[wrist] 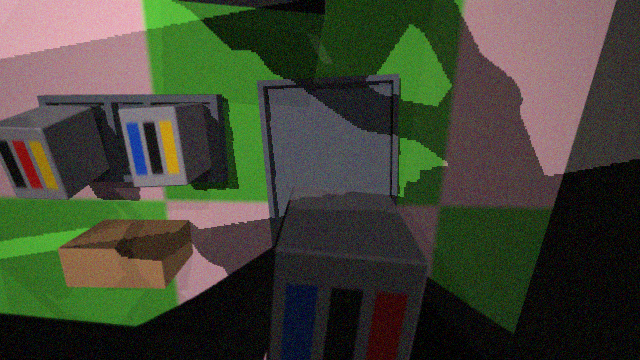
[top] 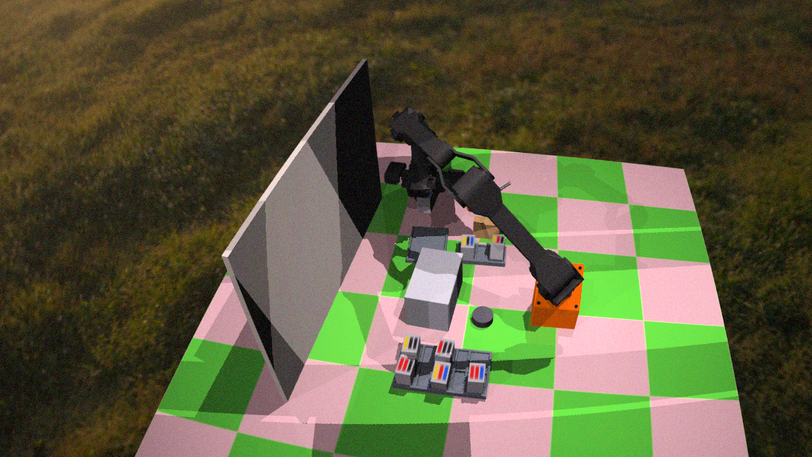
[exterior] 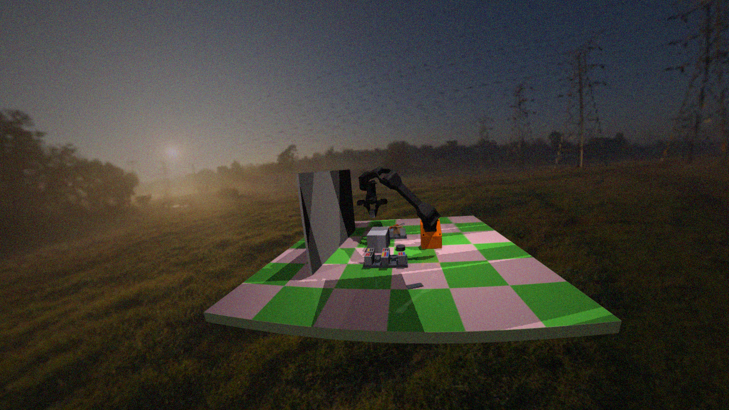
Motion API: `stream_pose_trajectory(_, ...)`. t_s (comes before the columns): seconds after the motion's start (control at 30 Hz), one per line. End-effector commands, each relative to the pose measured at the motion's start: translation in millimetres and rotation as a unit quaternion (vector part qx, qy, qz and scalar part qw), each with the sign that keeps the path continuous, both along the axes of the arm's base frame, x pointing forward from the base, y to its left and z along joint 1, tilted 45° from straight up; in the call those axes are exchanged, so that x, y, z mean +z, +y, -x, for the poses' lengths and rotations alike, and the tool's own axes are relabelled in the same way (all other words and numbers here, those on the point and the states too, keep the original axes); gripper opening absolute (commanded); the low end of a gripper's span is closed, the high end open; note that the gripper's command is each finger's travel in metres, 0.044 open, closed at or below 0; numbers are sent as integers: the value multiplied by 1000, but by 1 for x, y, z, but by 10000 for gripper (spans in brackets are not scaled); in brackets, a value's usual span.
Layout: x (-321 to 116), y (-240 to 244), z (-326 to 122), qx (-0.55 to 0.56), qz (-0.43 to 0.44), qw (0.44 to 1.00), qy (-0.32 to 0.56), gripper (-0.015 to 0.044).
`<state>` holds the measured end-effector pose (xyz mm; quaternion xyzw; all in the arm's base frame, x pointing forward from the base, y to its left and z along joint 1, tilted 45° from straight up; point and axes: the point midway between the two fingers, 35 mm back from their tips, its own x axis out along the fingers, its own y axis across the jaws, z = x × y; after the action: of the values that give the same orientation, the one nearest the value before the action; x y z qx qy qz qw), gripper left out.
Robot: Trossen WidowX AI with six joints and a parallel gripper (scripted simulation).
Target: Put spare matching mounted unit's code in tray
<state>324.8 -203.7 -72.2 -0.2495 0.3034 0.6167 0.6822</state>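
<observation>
— Gripper (top: 424,200) (exterior: 373,209)?
— Jaws clenched on a gray spare (top: 424,204) (wrist: 347,280); blue, black, red stripes; held up off the table (top: 601,364) (exterior: 484,306).
— Tray (top: 428,241) (wrist: 330,130)?
— Gray, flat; spare not in it; two striped blocks in a rack (top: 482,261) (wrist: 130,98) beside it; tan block (top: 486,226) (wrist: 115,267) near the rack.

Gray block (top: 430,288) (exterior: 377,238) in the way between tray (top: 428,242) (wrist: 332,145) and larger rack (top: 441,391) (exterior: 384,266).
</observation>
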Motion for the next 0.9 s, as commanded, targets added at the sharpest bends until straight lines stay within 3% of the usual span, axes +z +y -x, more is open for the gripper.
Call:
stream_pose_trajectory(0.0,-3,1,-1,3,3,1000,-3,0)
stream_pose_trajectory(0.87,-23,17,-6,2,3,1000,-4,0)
